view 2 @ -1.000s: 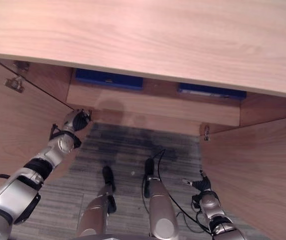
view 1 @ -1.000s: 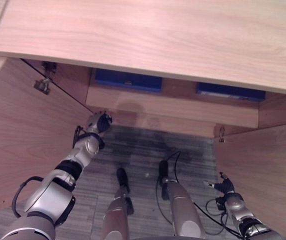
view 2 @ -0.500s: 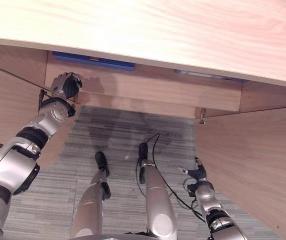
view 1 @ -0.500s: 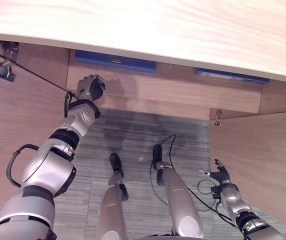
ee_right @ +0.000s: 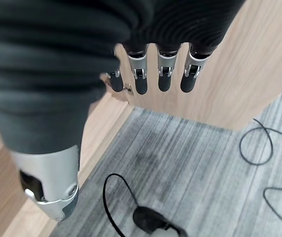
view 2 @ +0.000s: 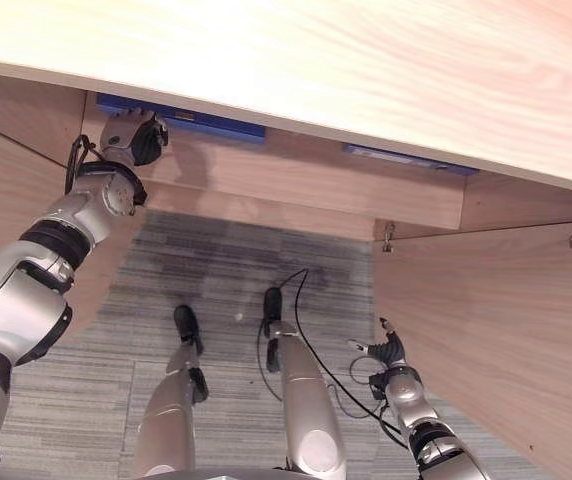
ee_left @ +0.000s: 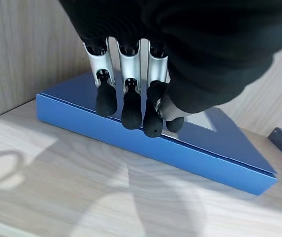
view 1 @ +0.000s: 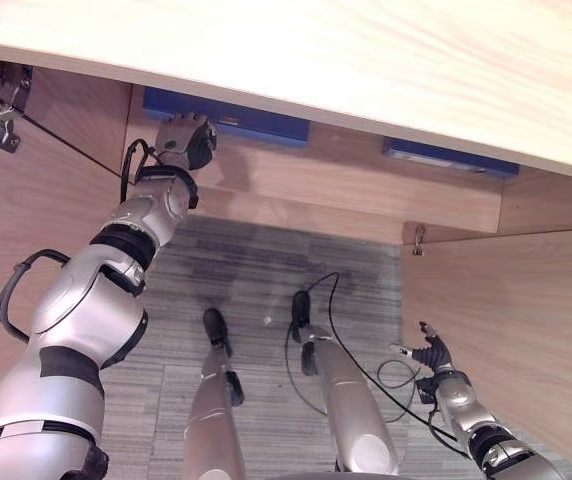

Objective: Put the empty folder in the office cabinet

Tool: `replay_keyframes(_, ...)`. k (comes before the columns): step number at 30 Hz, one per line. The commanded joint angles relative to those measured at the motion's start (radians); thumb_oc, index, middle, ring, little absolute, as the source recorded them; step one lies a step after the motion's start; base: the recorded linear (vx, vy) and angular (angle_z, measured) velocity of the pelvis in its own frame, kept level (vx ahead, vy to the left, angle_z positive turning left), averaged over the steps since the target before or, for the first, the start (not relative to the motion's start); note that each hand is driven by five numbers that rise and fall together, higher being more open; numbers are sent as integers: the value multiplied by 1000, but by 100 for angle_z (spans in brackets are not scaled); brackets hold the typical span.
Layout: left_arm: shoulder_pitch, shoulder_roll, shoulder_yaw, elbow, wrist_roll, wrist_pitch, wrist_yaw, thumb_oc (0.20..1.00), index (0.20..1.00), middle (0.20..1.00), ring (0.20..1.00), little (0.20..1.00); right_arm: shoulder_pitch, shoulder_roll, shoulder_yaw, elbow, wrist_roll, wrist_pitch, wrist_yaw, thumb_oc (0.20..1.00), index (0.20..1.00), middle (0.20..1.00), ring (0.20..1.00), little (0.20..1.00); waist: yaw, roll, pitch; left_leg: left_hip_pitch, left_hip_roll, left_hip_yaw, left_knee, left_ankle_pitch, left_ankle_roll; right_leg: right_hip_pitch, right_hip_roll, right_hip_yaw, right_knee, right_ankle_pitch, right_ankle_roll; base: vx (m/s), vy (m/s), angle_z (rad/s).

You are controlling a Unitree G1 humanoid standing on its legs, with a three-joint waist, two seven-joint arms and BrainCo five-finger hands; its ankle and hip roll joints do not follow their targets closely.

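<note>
The big wooden cabinet (view 1: 296, 60) fills the top of the picture. Its two doors stand wide open, the left door (view 1: 16, 260) at the left side and the right door (view 1: 526, 330) at the right side. Below them is grey striped carpet (view 1: 266, 270).

On the shelf (view 1: 346, 190) inside, in the upper left of the picture, a blue folder (view 1: 256, 117) lies flat. A second blue folder (view 1: 446, 160) lies flat further right on the same shelf, well apart from the first.

The left hand (view 1: 186, 140) is up at the left folder. In the left wrist view its fingers (ee_left: 126, 96) are bent down with their dark tips right at the folder (ee_left: 146, 133), on or just above the top cover. I cannot tell if they press on it. They are not wrapped around it.

The right hand (view 1: 431, 352) hangs low in the lower right of the picture, near the right door. Its fingers (ee_right: 163, 74) are straight and loose and hold nothing.

The folder looks flat, thin and stiff, and probably light since it is empty. Its cover looks smooth, so fingers may slip on it. A good place to hold it is likely the long front edge, with the thumb under and the fingers on top. A push flat on the cover would probably slide it further in.
</note>
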Motion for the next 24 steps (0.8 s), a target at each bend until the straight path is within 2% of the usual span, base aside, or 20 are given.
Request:
replay_keyframes(1, -93, 30, 29, 43, 10, -14, 17, 200, 200, 200, 200, 200, 45, -26, 6, -12, 53, -29, -6, 1000, 1000, 1000, 1000, 1000, -13, 6, 0, -20, 42, -63, 63, -74, -67, 1, -77, -21, -38, 59, 122, 84, -10, 4)
replay_keyframes(10, -120, 35, 61, 36, -81, -29, 18, 200, 200, 200, 200, 200, 50, -22, 0, -52, 75, -38, -13, 1000, 1000, 1000, 1000, 1000, -23, -7, 12, -112, 50, -80, 108, -85, -67, -68, -84, -20, -20, 62, 121, 9, -11, 3)
replay_keyframes(16, -137, 27, 119, 1, -205, -49, 43, 200, 200, 200, 200, 200, 51, -17, -10, -81, 86, -46, -27, 1000, 1000, 1000, 1000, 1000, -24, -11, 28, -166, 51, -93, 134, -96, -63, -117, -91, -23, 1, 57, 119, 8, -8, 2)
replay_keyframes(24, -156, 28, 169, 8, -329, -72, 40, 200, 200, 200, 200, 200, 47, -18, -10, -81, 99, -47, -27, 1000, 1000, 1000, 1000, 1000, -41, -14, 13, -292, 59, -113, 277, -159, -40, -226, -98, -5, 118, 18, 102, -7, -5, 6)
